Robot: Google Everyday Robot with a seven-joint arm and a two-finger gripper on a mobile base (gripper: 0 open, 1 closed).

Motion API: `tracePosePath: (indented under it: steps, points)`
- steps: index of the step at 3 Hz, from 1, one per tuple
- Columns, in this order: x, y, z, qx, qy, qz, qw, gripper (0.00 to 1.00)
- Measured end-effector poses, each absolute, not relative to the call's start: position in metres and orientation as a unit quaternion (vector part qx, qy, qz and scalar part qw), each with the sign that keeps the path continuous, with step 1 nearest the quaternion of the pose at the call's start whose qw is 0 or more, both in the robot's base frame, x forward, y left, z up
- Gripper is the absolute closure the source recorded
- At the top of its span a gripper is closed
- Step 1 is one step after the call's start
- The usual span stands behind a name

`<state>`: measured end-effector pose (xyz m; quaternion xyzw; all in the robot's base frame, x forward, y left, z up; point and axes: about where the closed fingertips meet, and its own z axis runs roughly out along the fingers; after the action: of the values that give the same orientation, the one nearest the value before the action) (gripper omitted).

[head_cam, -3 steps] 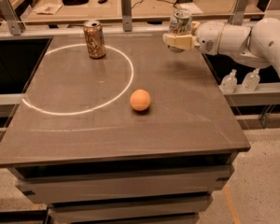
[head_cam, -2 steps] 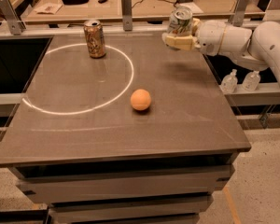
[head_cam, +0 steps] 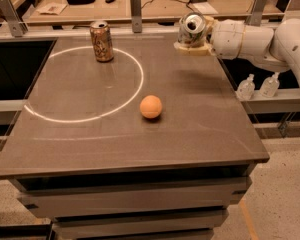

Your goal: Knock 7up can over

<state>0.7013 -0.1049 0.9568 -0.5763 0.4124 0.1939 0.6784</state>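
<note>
Upper right, the 7up can [head_cam: 192, 26] has tipped toward the camera since before, clamped in the gripper [head_cam: 192, 44]. Two cans counting the brown can [head_cam: 101, 41], one ball [head_cam: 151, 106].

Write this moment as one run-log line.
claw: table far right, at 7up can | 7up can: tilted, top toward camera | brown-gold can: upright | orange ball: mid-table
</note>
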Motion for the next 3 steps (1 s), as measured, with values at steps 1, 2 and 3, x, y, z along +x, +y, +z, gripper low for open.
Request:
tracePosePath:
  steps: [1, 2, 3]
  points:
    - [0.692, -0.103, 0.956, -0.619, 0.362, 0.143, 0.682, 1.00]
    - [0.685, -0.101, 0.954, -0.647, 0.320, 0.101, 0.684, 1.00]
    - [0.679, -0.101, 0.951, -0.670, 0.287, 0.071, 0.681, 1.00]
